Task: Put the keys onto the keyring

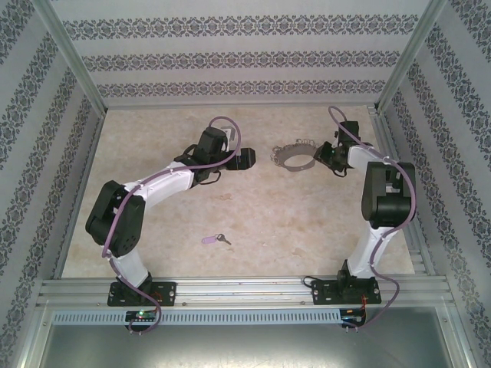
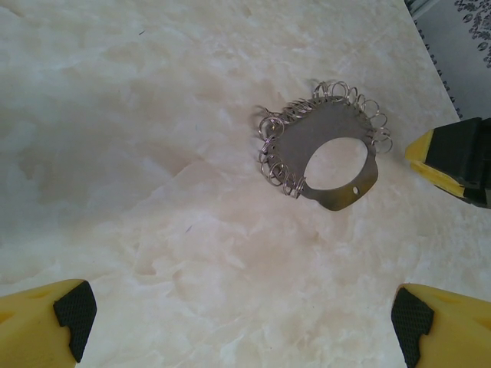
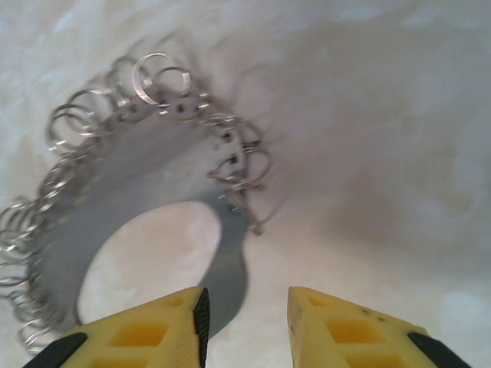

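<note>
1. The table, a pale marbled beige slab between patterned walls, carries everything.
2. My left arm, white and black, bends in toward the middle. My right arm rises along the right side and folds inward at the far end.
3. The keyring, a silvery flat metal hoop fringed with many small wire rings, sits on the far half of the table. It lies directly between my two pincers, to the right of the left one and to the left of the right one.
4. My left pincer, yellow fingers with black pads, is spread wide and holds nothing. It hangs above the table with the keyring ahead of it and apart from it.
5. My right pincer is the closer of the two to the keyring. Its jaws stand at a narrow gap, and the hoop's plain band runs down into that gap, just beside the finger on the left of the wrist view. I cannot tell whether that finger touches the metal, but the jaws are not clamped on it.
6. The key, small, with a pale lilac plastic head and a short dark metal blade, lies flat near the front of the table, well apart from the keyring. Its long axis runs roughly left to right, head left and blade right. It lies nearer my left arm, so I judge the left pincer should fetch it while the right steadies the hoop.
</note>
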Available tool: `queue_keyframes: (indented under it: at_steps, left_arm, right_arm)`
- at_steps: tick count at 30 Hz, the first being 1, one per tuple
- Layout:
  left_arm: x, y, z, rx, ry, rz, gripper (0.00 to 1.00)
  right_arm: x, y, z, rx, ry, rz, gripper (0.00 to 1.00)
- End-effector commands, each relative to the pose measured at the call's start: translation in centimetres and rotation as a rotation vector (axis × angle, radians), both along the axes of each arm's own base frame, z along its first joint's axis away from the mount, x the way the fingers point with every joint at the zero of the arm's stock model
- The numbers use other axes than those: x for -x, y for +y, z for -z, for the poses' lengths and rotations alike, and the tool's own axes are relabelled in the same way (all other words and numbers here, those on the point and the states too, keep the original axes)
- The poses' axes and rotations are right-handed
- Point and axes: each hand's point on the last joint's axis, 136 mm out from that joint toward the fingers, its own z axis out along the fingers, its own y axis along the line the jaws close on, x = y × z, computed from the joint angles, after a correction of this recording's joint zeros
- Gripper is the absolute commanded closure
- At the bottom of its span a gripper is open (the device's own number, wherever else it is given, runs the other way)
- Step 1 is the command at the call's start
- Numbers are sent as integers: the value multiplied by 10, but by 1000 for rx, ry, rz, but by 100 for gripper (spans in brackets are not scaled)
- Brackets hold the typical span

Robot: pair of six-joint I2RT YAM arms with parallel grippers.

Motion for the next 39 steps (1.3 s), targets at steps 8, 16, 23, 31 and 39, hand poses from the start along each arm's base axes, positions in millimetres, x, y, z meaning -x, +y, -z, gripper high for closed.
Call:
queue_keyframes:
  at_steps: [8,16,23,31,39]
  left_arm:
    - [-2,-12,0,18,6,17,0]
    - [-2,-16,0,12,9,23,0]
    - [-6,0,2,-81,6,-23,0]
    - [-11,22,-16,-143,-31,-85,0]
    - [-8,32,-36,-135,-76,-107,0]
  right_arm:
    - [-26,1,1,3,9,-15,65]
    - [-24,19,-21,17,-62,-38,66]
    - [-27,78,-34,34,-79,-174,64]
    - [-31,124,-7,15,-1,-250,61]
    - [-22,130,9,19,44,-247,56]
